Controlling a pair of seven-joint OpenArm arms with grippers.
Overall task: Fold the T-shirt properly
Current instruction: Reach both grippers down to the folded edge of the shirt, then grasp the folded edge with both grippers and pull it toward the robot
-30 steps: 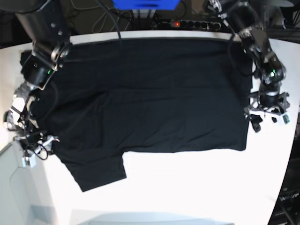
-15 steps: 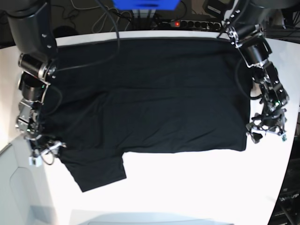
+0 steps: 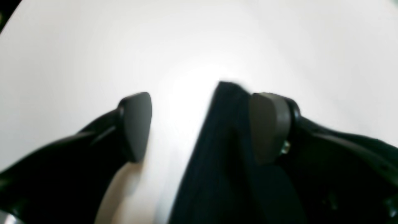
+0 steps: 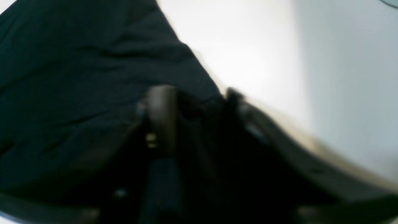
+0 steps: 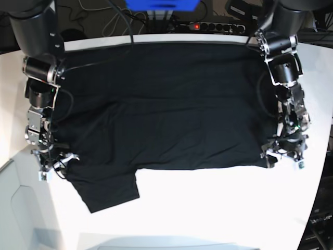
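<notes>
The large black short-sleeved cloth T-shirt (image 5: 166, 112) is spread flat on the white surface (image 5: 218, 208). Left hand (image 3: 199, 124), at 4 o'clock, is spread apart astride its hem corner. Right hand (image 4: 196, 102), at 8 o'clock: part open, closing at the cloth's edge.

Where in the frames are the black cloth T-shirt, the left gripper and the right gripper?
black cloth T-shirt (image 5: 177, 109): base view, middle of the spread body.
left gripper (image 3: 199, 124): left wrist view, gap between its two dark pads, jaws apart.
right gripper (image 4: 199, 109): right wrist view, between the blurred fingertips at the cloth's edge.
</notes>
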